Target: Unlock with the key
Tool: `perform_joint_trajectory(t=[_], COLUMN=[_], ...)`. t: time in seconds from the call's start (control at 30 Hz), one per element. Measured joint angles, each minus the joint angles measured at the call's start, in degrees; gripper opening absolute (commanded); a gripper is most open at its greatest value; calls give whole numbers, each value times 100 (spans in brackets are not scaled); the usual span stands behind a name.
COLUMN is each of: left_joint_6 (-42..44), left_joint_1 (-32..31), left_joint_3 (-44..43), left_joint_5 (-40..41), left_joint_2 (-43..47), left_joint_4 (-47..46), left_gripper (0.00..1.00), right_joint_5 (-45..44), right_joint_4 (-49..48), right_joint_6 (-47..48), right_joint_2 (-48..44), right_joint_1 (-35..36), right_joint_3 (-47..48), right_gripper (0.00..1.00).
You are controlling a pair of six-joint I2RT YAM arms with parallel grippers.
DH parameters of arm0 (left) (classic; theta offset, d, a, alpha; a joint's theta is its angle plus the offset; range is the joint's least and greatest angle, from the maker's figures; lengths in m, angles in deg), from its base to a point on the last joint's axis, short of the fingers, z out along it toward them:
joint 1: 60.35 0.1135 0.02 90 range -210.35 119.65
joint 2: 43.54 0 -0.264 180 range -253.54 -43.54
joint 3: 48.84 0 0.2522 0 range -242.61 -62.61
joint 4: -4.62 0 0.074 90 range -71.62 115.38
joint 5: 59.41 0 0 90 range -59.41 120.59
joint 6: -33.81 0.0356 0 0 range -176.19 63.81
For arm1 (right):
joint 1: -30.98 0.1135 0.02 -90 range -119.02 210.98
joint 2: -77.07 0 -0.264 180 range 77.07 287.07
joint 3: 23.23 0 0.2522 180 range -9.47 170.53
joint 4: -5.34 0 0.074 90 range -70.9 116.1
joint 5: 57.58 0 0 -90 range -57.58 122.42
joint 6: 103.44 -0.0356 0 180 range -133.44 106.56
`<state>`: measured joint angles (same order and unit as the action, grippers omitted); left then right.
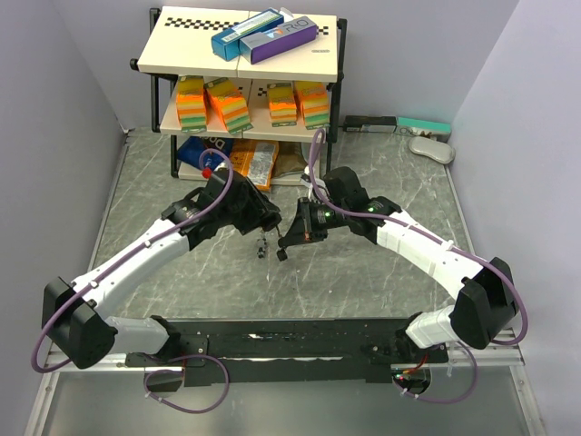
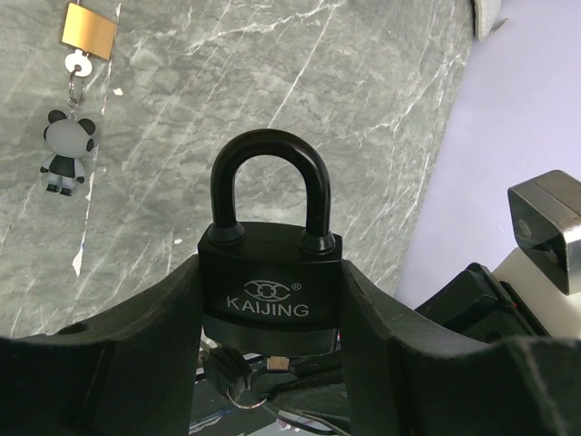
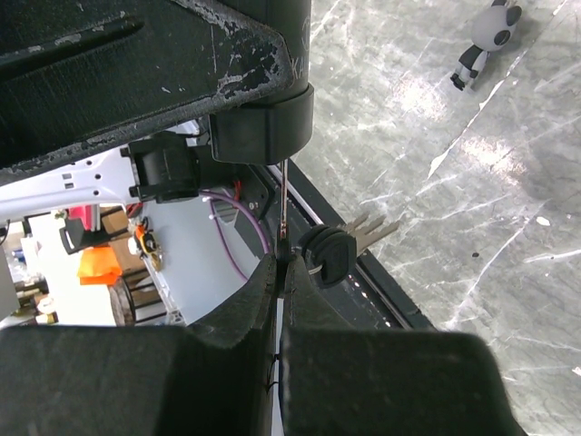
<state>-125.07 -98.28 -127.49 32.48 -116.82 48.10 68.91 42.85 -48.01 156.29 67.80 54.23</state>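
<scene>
the right gripper [image 3: 280,272] is pinched shut on the head of the key [image 3: 282,195], and its blade runs up into the bottom of the black padlock [image 2: 270,291]. the left gripper [image 2: 272,341] clamps the padlock's body between the arms, shackle seated. i'd say the key is in, and next comes a wrist turn against a firm hold. spare keys [image 3: 356,238] dangle beside the head. a brass padlock [image 2: 88,32] with a panda charm [image 2: 62,150] lies on the table [image 2: 300,109], well apart and not in the way.
</scene>
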Motion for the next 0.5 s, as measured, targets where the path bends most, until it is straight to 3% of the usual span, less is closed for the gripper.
perform_joint_trajectory(t=[0.5], left_joint_6=[-35], left_joint_1=[-87], left_joint_3=[0], left_joint_5=[0], left_joint_2=[-39], left_joint_4=[-17], left_gripper=[1], right_joint_5=[66], right_joint_4=[7], right_joint_6=[35], right_joint_2=[0], right_joint_1=[-2], right_joint_3=[0], right_gripper=[0])
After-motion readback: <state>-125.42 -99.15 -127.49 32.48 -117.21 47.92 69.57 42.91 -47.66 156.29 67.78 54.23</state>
